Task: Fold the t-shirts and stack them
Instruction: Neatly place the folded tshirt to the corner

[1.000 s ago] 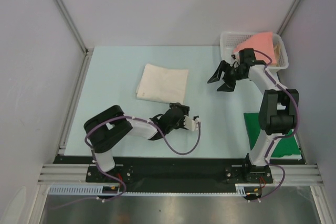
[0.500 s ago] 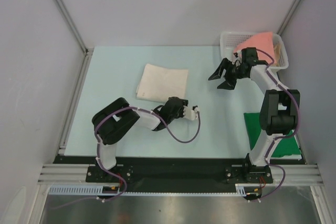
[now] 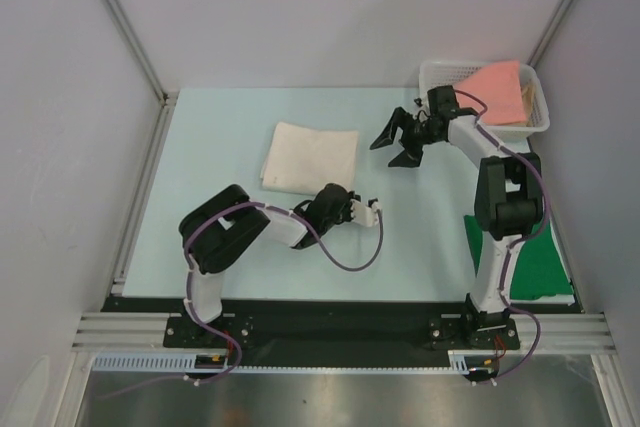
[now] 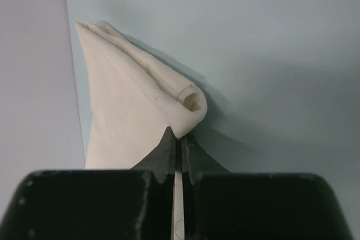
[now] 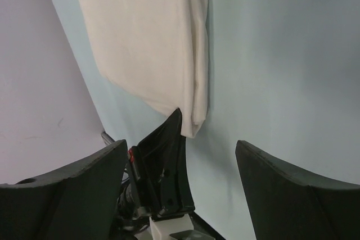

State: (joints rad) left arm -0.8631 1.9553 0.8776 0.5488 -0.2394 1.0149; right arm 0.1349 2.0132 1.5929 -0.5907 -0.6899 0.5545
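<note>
At the near corner of the folded cream shirt, lying on the surface, our left gripper has its jaws pinching the cloth. The right gripper hovers nearby, jaws spread. We'd catch a second corner before lifting, so the layers stay aligned.

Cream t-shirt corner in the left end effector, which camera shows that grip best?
Left wrist: the left end effector is closed on the cream t-shirt corner, close up. Top external shows the whole folded shirt, the grip tiny. Right wrist shows the shirt's edge, with the pinch partly hidden.
</note>
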